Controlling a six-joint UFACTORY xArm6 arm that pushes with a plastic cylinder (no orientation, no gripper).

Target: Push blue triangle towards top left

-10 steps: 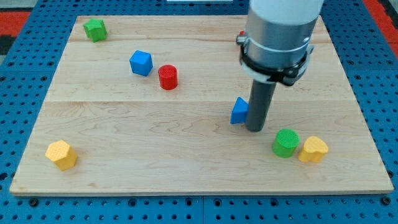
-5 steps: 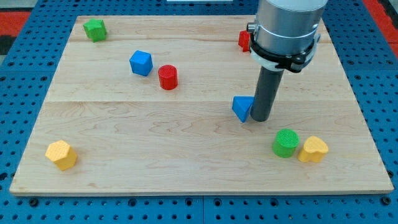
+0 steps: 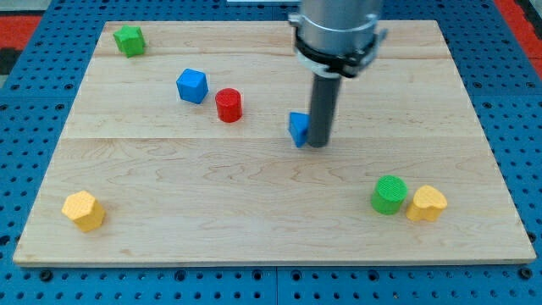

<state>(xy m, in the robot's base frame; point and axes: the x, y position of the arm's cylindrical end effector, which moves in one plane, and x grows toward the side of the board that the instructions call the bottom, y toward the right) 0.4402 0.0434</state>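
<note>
The blue triangle (image 3: 297, 129) lies near the middle of the wooden board (image 3: 169, 178), partly hidden by the rod. My tip (image 3: 318, 144) stands right against the triangle's right side, touching it. The red cylinder (image 3: 229, 105) is to the triangle's upper left, and the blue cube (image 3: 192, 85) lies further left of that.
A green star-like block (image 3: 129, 40) sits at the top left corner. A yellow block (image 3: 83, 210) lies at the bottom left. A green cylinder (image 3: 389, 194) and a yellow heart-like block (image 3: 426, 203) sit together at the bottom right.
My tip has moved up and to the left, pushing the blue triangle the same way. The red block at the top right is now hidden behind the arm.
</note>
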